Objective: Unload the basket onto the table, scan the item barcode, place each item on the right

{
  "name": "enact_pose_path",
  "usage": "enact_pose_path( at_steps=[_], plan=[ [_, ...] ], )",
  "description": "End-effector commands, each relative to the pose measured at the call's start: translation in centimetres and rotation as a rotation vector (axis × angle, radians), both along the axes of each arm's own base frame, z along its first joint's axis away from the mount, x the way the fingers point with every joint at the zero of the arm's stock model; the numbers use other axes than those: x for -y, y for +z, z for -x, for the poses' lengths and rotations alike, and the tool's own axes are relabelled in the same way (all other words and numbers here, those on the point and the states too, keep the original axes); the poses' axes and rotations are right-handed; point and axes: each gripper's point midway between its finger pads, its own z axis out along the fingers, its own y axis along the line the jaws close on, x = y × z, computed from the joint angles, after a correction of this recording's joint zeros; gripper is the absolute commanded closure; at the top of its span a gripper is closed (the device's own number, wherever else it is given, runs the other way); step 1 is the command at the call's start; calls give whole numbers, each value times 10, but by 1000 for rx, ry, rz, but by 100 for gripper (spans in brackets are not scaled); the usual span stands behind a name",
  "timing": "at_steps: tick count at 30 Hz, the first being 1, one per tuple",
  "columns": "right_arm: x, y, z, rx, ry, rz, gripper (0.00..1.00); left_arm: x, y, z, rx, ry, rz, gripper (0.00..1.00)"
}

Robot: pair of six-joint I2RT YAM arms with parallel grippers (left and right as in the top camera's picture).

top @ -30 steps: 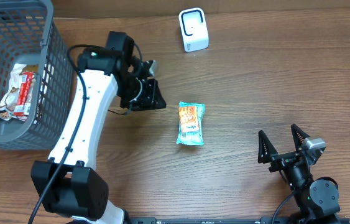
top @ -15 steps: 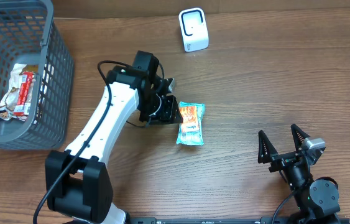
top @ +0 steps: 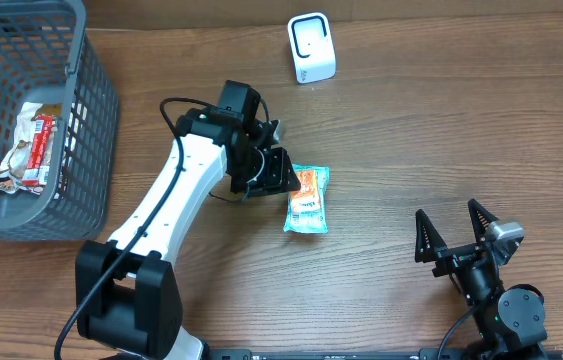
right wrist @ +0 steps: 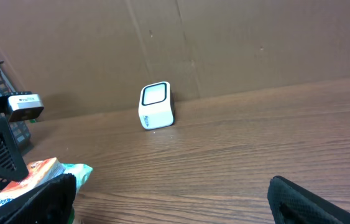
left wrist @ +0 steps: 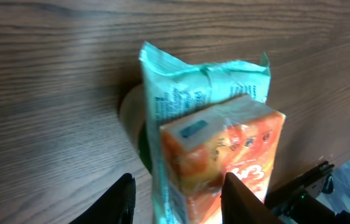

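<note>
Snack packet (top: pixel 307 198) rests raised on a round object, well apart from the scanner (top: pixel 311 47). Left gripper (top: pixel 277 178) straddles one end, fingers (left wrist: pixel 124 198) parted, not clamped. Advise centring before closing, gripping lightly and leaving the barcode face uncovered. Right gripper (top: pixel 453 238) rests spread wide, empty.

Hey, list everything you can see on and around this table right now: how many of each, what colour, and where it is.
snack packet: one, teal and orange, resting on a round object mid-table
scanner: one, white, standing at the far edge
basket: one, grey, far left corner
wrapped snack: one, white and red, inside the basket
table: one, brown wood, under everything
left end effector: one, black, open, at the packet's left edge
right end effector: one, black, open, near right corner, holding nothing
</note>
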Motion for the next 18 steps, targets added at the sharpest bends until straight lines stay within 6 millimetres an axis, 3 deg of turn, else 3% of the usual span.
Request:
enact_pose_path(
  at_steps=[1,18],
  plan=[
    [0,-3,0,1,-1,5,0,11,6,7,1,-16,17,63],
    [0,-3,0,1,-1,5,0,6,-13,11,-3,-1,-48,64]
  ],
)
